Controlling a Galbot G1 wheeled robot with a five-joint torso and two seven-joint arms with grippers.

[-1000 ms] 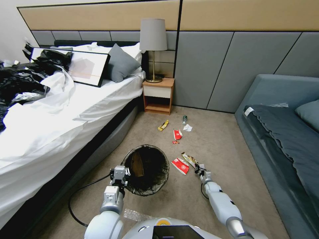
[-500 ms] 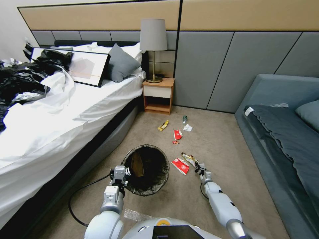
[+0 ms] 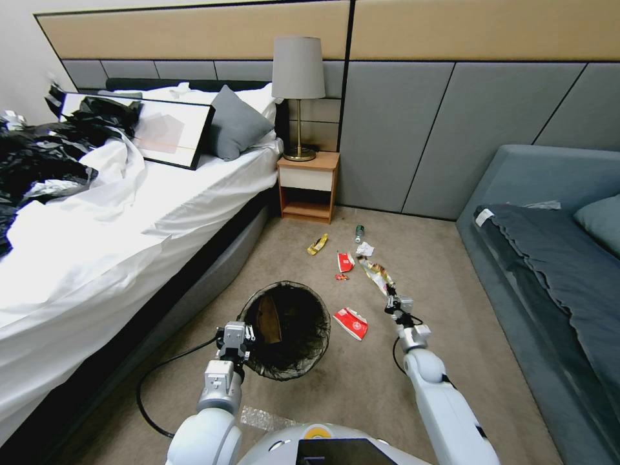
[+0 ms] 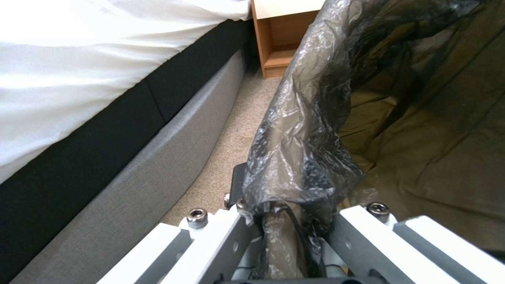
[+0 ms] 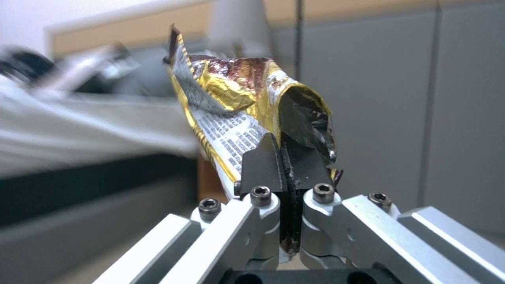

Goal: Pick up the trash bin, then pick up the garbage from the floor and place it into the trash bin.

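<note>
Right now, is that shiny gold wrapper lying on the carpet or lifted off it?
Lifted. The crinkled gold foil wrapper is pinched in the right end effector, raised above the beige carpet.

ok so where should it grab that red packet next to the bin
Probably from straight above, pinching the raised crumpled edge of the red packet. It lies flat on the floor, so there is no side to get under. The right gripper would need to drop its gold wrapper first; the left gripper holds the bin.

A bedroom: a white-sheeted bed (image 3: pixel 129 213), bedside table (image 3: pixel 309 186), lamp (image 3: pixel 298 84) and padded headboard wall (image 3: pixel 452 129).
</note>
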